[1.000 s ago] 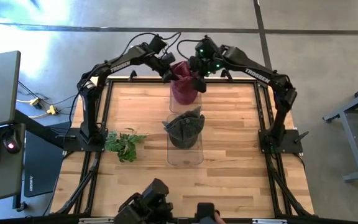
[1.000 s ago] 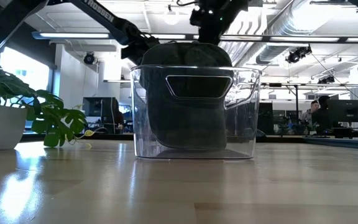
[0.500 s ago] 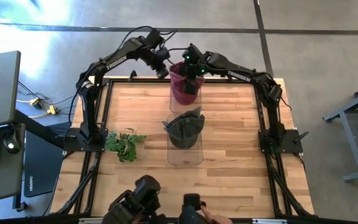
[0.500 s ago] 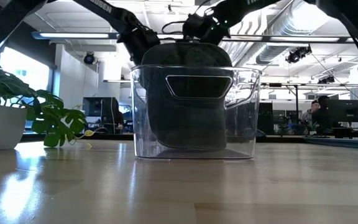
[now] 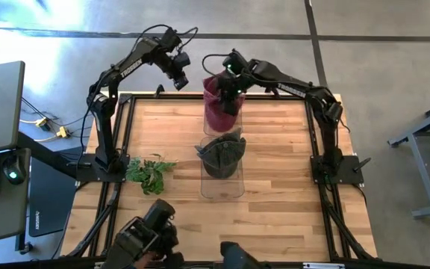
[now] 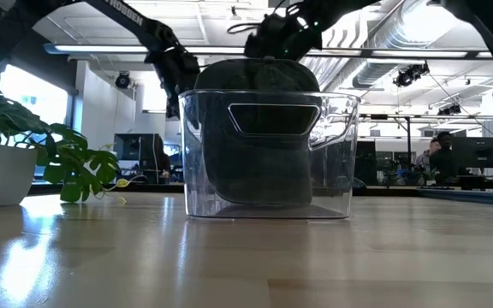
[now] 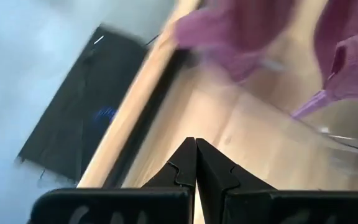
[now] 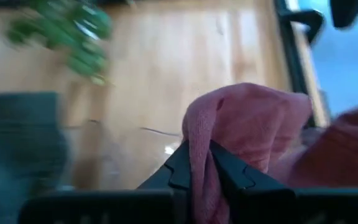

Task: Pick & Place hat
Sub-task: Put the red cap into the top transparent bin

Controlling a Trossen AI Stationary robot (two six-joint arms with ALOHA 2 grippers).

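A maroon hat [image 5: 219, 113] sits in a clear bin [image 5: 208, 128] at the table's far edge. My right gripper [image 5: 230, 91] is above it, shut on its cloth [image 8: 247, 118]. My left gripper [image 5: 179, 75] hangs shut and empty off the hat's far left; its wrist view shows the hat [image 7: 353, 56] some way off. A dark grey hat [image 5: 222, 153] fills a second clear bin [image 6: 268, 205] at mid-table, bulging above its rim. My right gripper pinches a raised fold of the maroon hat's cloth [image 8: 199, 134] between its two fingers, near the hat's top. The fingers come at it from above, slanting in from the table's right. The rest of the hat stays down in the far bin.
A potted green plant [image 5: 148, 173] stands at the table's left, seen close in the low view [image 6: 24, 154]. Bare wood [image 5: 290, 172] lies to the right of the bins. A person [image 6: 439, 150] sits in the room beyond.
My left gripper has drawn back from the maroon hat toward the table's far left corner. My right gripper has swung from the hat's right side toward the left and now sits over its top. The hat stays in its bin.
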